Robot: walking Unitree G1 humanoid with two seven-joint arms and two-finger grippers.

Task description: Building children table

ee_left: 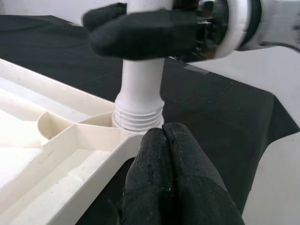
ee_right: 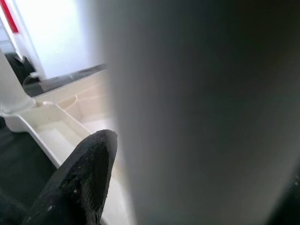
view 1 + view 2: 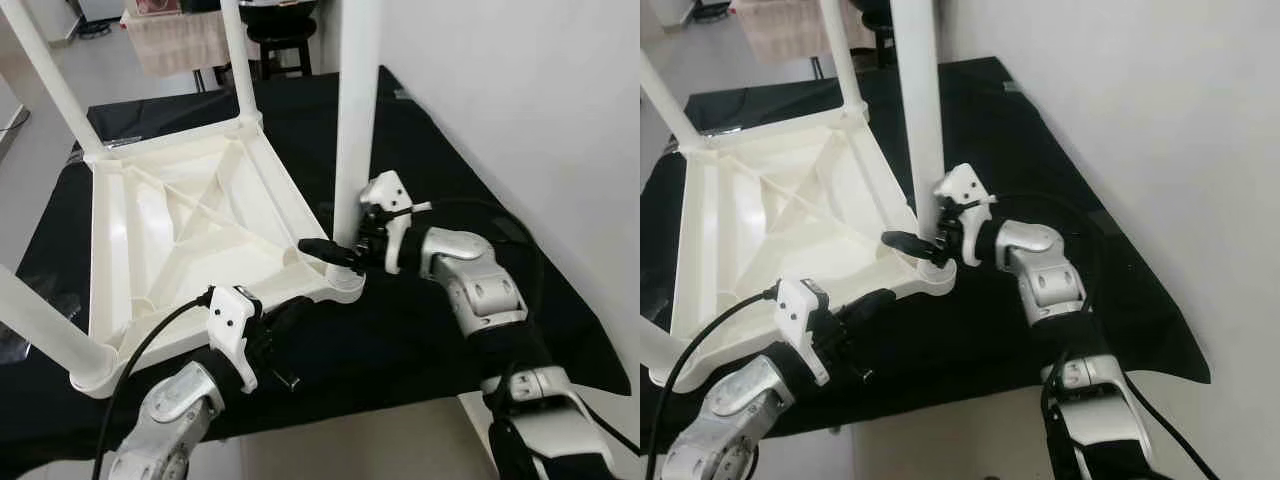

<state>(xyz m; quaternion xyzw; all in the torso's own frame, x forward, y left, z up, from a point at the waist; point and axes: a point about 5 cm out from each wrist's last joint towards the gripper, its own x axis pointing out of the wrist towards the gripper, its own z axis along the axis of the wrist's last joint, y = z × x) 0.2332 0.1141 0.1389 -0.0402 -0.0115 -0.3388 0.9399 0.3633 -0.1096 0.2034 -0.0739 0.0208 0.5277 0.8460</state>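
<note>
I am looking down at a small white table (image 3: 190,215) that is lying upside down on a black cloth (image 3: 420,330). The flat top is facing the cloth and its ribbed underside is facing up at me. Legs are standing up from the corners. One far leg (image 3: 238,55) is going up at the back, another far leg (image 3: 45,75) is on my left, and a near leg (image 3: 40,325) is leaning out at the near left corner.

My right pincer (image 3: 340,252) is pinching the near right leg (image 3: 355,110) low down, just above the corner socket (image 3: 340,285). One black finger (image 2: 77,183) is lying against the side of the leg, and the leg is very big and blurry in my right wrist view. In my left wrist view I can see the leg's bottom end with its screw rings (image 1: 138,117) sitting at the socket, with some rings above the rim.

My left pincer (image 3: 285,315) is down at the table's near edge, right by that same corner. Its two black fingertips (image 1: 168,154) are pressed together, with nothing between them. They are pointing at the socket and are just beside the white rim.

A white wall (image 3: 520,100) is on my right. A dark stool (image 3: 280,40) is standing on the floor behind the cloth.
</note>
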